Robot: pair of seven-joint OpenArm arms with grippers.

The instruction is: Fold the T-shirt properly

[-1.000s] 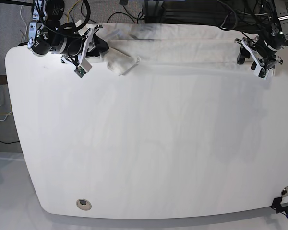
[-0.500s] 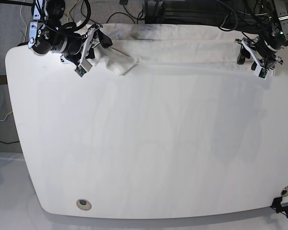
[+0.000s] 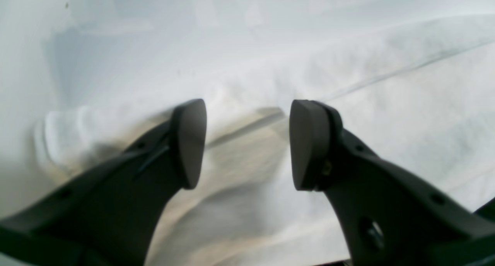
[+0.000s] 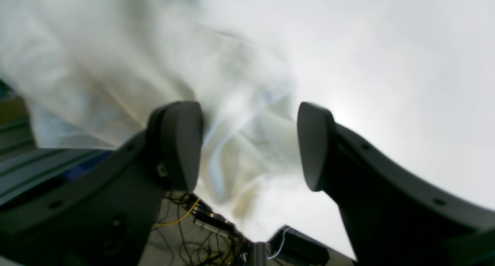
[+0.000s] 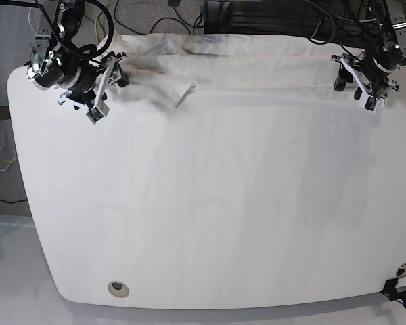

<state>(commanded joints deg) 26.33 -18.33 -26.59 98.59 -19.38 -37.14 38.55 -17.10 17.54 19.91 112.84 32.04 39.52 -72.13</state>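
Comparing with a moment earlier, we see that the right tool [image 5: 101, 81] has pulled away from the bunched sleeve of the T-shirt [image 5: 257, 61] toward the outer edge of the surface [image 5: 210, 223], and the sleeve it was at now lies loose and crumpled beside it. In the right wrist view its jaws stand wide apart with nothing between them — released, with rumpled white cloth only behind the gap. We judge that this grasp was given up or missed, so the sleeve is not yet spread and the folding has hardly started.

The T-shirt lies stretched along the far edge of the surface, between the two arms. The left tool [image 3: 247, 142] is low over the other end of the shirt, tilted down, also released — its pads sit on either side of a seam line without pinching it. The right arm is angled down and outward, its wrist turned toward the sleeve.
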